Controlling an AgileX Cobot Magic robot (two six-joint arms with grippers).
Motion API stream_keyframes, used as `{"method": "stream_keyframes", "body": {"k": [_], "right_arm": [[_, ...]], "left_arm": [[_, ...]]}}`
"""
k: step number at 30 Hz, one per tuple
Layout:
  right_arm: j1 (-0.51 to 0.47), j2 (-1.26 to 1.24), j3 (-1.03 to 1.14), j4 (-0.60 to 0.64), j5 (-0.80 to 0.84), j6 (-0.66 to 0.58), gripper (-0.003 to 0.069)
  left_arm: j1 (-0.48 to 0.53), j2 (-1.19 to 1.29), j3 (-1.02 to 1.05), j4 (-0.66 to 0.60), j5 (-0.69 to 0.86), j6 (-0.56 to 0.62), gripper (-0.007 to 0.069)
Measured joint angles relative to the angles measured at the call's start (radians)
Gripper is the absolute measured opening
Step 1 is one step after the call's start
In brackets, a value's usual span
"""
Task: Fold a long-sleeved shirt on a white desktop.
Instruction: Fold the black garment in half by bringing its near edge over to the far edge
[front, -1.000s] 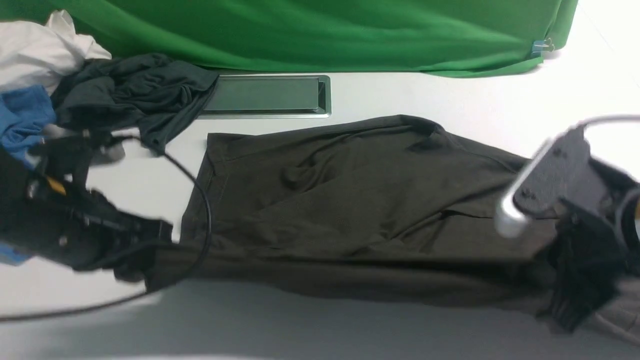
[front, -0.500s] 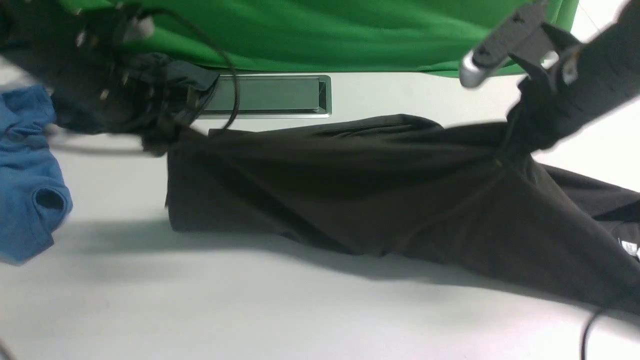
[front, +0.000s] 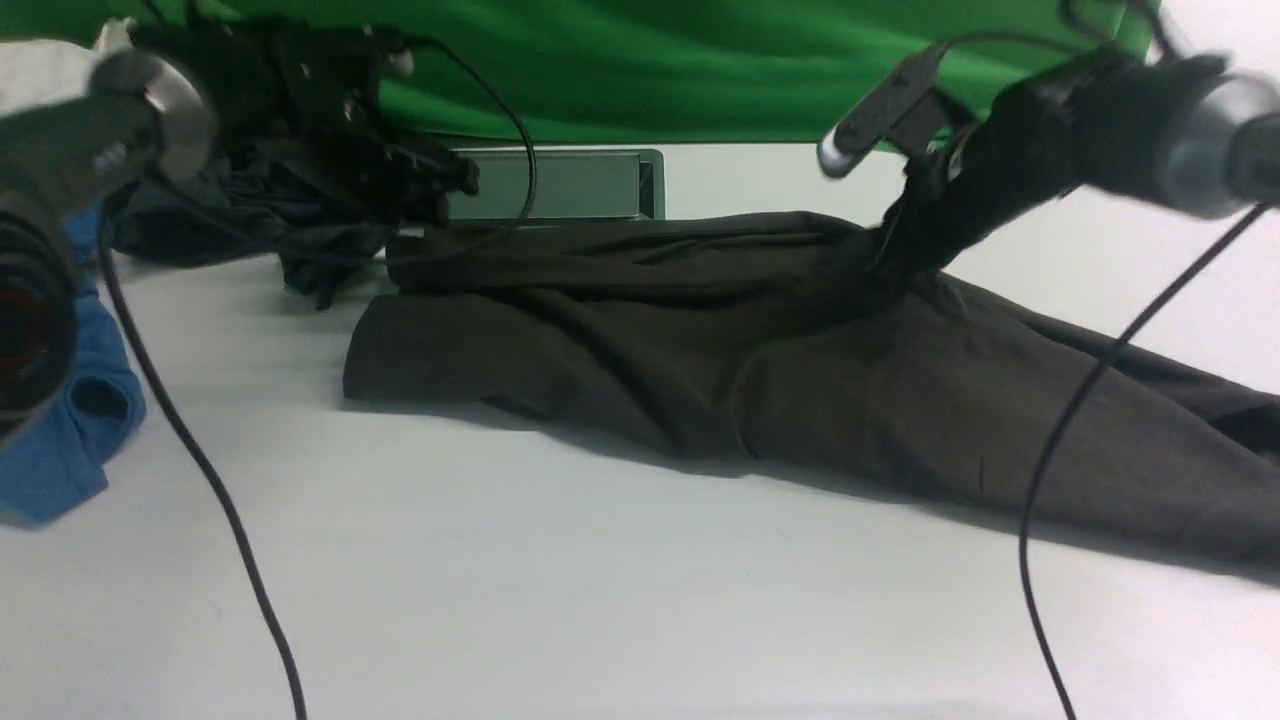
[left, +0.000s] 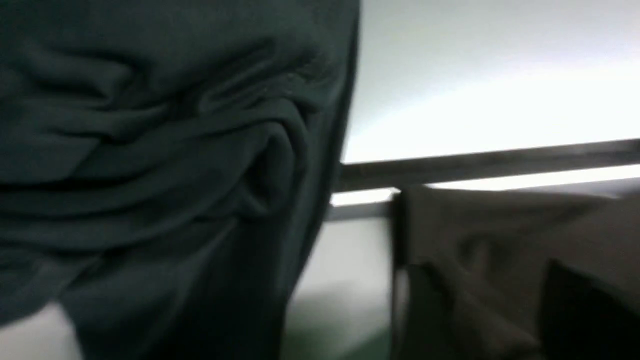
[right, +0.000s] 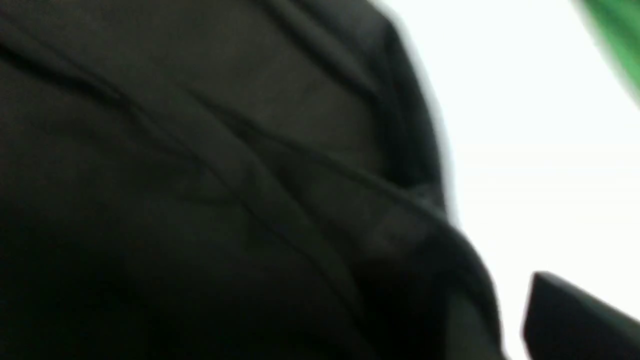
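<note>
Left gripper (front: 440, 190): finger spacing cannot be told, blurred, at far left corner of long-sleeved shirt (front: 800, 380). Right gripper (front: 900, 245): fingers merge with dark cloth at shirt's far edge, state cannot be told. Shirt lies as a long creased band across white desktop (front: 600, 580), just before grey hatch (front: 570, 185).

The front camera is sitting low at the robot's side of the tabletop (front: 640, 600), looking forward across it toward the green backdrop (front: 700, 70) and taking in most of the shirt (front: 700, 330). The left wrist camera is looking closely at a dark teal garment (left: 150, 150), the grey hatch (left: 475, 165) and a corner of the shirt. The right wrist camera is looking at the same shirt from so near that blurred cloth is filling most of its view.
</note>
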Motion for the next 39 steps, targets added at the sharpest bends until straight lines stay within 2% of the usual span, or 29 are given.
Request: {"method": "stream_keyframes", "body": {"k": [1,2,4,6,11,14,19,23,29,34,38,39], "right_arm": [[0.000,0.004,-0.001,-0.002,0.021,0.028,0.0301],[0.000,0.000,-0.002,-0.003,0.042,0.041,0.0322],[0.000,-0.031,-0.002,-0.004,0.087,0.071,0.0352],[0.000,-0.090,-0.002,-0.004,0.149,0.088,0.0363],[-0.017,-0.257,-0.002,-0.004,0.300,0.099,0.0369],[-0.099,-0.405,0.071,0.024,0.373,0.104,0.0369],[-0.222,-0.480,0.271,0.123,0.373,0.061,0.0405],[-0.279,-0.443,0.390,0.148,0.312,0.032,0.0463],[-0.311,-0.292,0.367,0.177,0.254,0.011,0.0487],[-0.314,-0.177,0.297,0.318,0.292,-0.085,0.0488],[-0.314,-0.145,0.282,0.387,0.330,-0.158,0.0444],[-0.314,-0.145,0.278,0.397,0.338,-0.169,0.0388]], "left_arm": [[0.000,0.002,0.000,0.009,0.014,0.000,0.0510],[0.000,-0.002,0.000,0.019,0.033,0.005,0.0583],[0.000,-0.024,-0.002,0.042,0.093,0.018,0.0653],[0.003,-0.060,-0.002,0.059,0.157,0.019,0.0680],[0.042,-0.169,-0.002,0.042,0.258,0.016,0.0693],[0.095,-0.280,-0.002,-0.005,0.334,0.039,0.0693],[0.125,-0.359,0.055,-0.028,0.319,0.078,0.0693],[0.125,-0.368,0.113,-0.059,0.278,0.120,0.0694],[0.125,-0.367,0.181,-0.184,0.257,0.321,0.0694],[0.124,-0.367,0.193,-0.198,0.237,0.368,0.0694],[0.124,-0.367,0.193,-0.208,0.215,0.368,0.0694],[0.124,-0.367,0.193,-0.208,0.211,0.368,0.0694]]}}
